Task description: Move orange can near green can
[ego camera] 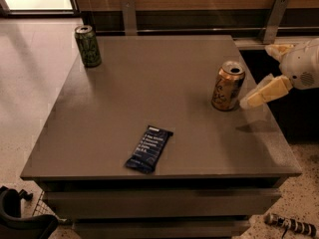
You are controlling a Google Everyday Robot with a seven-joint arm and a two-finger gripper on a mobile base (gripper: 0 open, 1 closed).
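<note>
We see the small orange-gold aluminium can (228, 86) standing upright, just left of the cream two-finger gripper (256, 76). The gripper's fingers are spread wide. The can has dark markings and a silver top.

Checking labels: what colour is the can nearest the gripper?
Orange can: orange-gold, dark markings, silver top; shows best in the camera view. Gripper just beside it.

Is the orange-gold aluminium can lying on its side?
No, the orange-gold can stands upright, with the gripper just to its right.
</note>
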